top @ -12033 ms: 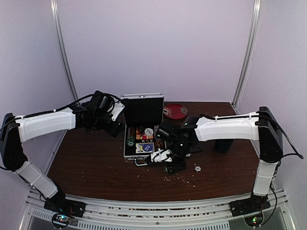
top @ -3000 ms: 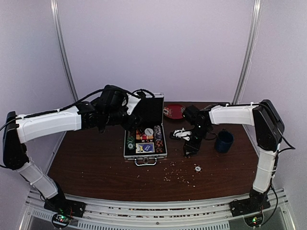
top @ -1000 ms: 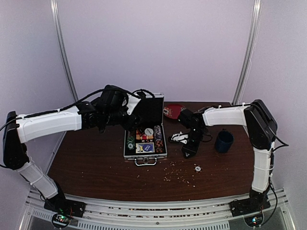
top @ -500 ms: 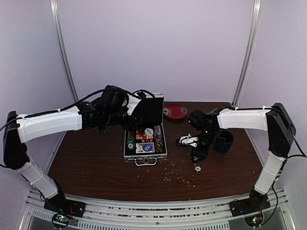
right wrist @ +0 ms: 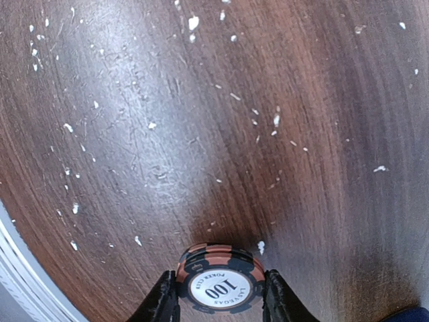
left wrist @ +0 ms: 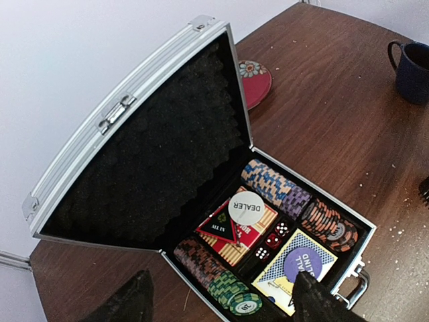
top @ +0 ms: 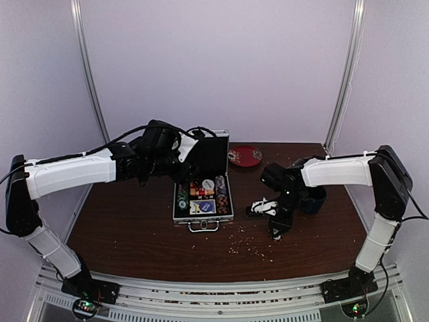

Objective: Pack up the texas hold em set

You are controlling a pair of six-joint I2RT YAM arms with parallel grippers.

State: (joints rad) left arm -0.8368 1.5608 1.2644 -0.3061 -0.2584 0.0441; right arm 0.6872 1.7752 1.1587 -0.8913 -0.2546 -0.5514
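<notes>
The silver case (top: 203,209) lies open on the brown table with its black-lined lid (left wrist: 147,154) upright. In it are rows of poker chips (left wrist: 275,184), a red card deck (left wrist: 228,245), a blue card deck (left wrist: 285,278), red dice (left wrist: 271,240) and a white dealer button (left wrist: 245,206). My left gripper (left wrist: 224,305) hangs open and empty above the case's front left, and shows by the lid in the top view (top: 182,151). My right gripper (top: 276,229) is down on the table right of the case. Its fingers (right wrist: 164,302) press both sides of a small orange and black "100" poker chip stack (right wrist: 218,285).
A red round plate (top: 244,155) sits behind the case at the back. A dark blue mug (top: 314,199) stands just behind my right arm. White crumbs (top: 251,249) are scattered over the table in front of the case and around the right gripper.
My right gripper has swung from beside the case to the front right and come down round the loose chip stack. The left arm has moved up and to the right, then stayed still over the last seconds.
</notes>
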